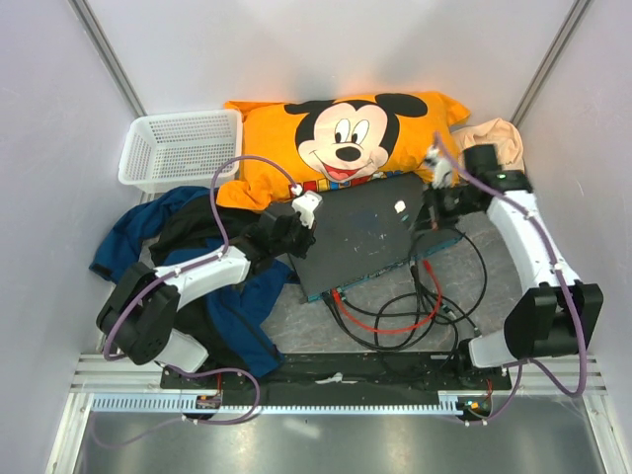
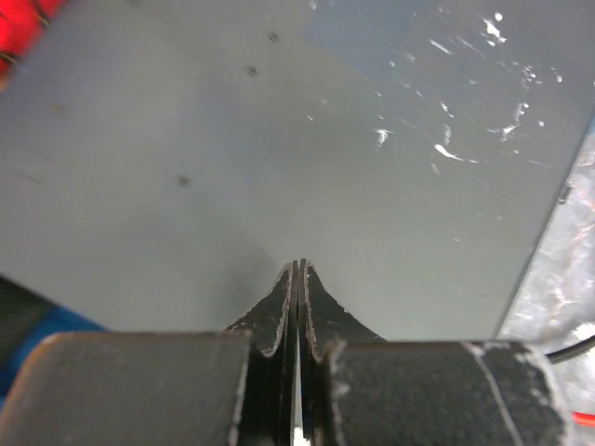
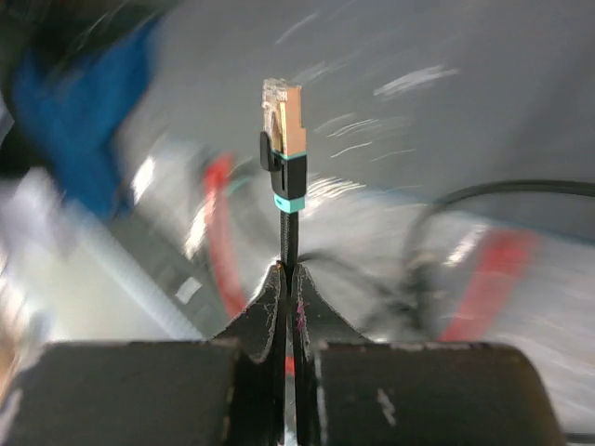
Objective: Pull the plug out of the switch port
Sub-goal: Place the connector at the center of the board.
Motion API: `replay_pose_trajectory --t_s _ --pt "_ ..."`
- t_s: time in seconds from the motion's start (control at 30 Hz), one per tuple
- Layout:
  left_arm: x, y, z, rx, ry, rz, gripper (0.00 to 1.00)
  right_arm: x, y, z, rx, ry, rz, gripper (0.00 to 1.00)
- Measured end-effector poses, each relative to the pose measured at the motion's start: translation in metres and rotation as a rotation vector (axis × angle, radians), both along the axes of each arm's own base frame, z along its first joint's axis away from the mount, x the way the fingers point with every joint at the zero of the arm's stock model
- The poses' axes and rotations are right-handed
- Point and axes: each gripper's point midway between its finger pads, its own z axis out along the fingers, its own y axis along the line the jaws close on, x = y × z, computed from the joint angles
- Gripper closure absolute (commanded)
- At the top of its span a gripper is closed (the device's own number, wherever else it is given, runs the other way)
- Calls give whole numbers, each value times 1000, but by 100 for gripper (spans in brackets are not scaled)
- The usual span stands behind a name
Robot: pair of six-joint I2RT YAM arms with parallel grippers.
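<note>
1. Right gripper [image 3: 289, 271] is pinching a thin black cable [image 3: 290, 237] between fully closed fingers, just under the plug [image 3: 284, 139]
2. That plug is standing upright at 12 o'clock above the fingertips, with a gold and clear tip and a teal collar, touching nothing else; everything behind it is smearing into blur
3. Left gripper [image 2: 298, 269] is pressing its fingers together with nothing between them, hovering over or resting on the grey top of the switch [image 2: 279, 139]; contact cannot be told
4. From above, the switch [image 1: 360, 232] is lying tilted at mid-table, the left gripper [image 1: 308, 209] sitting at its 10 o'clock corner and the right gripper [image 1: 434, 202] at its 2 o'clock corner
5. Its sockets are too small to make out from above
6. An orange pillow [image 1: 267, 148] is lying at 12 o'clock, its lower edge tucking behind the switch
7. A red cable [image 1: 395, 326] is looping at 6 o'clock, among tangled black leads
8. Blue cloth [image 1: 237, 316] is bunching at 8 o'clock, partly under the left arm
</note>
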Motion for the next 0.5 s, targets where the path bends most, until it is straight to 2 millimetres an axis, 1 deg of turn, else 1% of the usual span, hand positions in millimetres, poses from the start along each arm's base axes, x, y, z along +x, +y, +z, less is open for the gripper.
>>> replay_pose_trajectory --t_s 0.07,0.13,0.17,0.23,0.33,0.37,0.43,0.5 --pt "3 3 6 18 -38 -10 98 42 -42 12 -65 -106 -156 100" --pt "5 1 10 27 -57 -27 98 74 -83 25 -137 -203 -294 100" --pt "5 -1 12 30 -68 -36 98 85 -103 31 -172 -243 -359 100" --pt "7 -3 17 26 -81 -47 98 102 -140 43 -231 -304 -479 100" --pt "8 -6 21 17 -90 -58 98 115 -194 50 -327 -355 -645 100" --pt "8 -6 22 16 -90 -58 98 115 -206 49 -353 -359 -681 100" --pt "8 -6 21 17 -89 -60 98 116 -238 48 -425 -376 -770 100" --pt "8 -7 22 15 -90 -61 98 115 -260 40 -494 -385 -823 100"
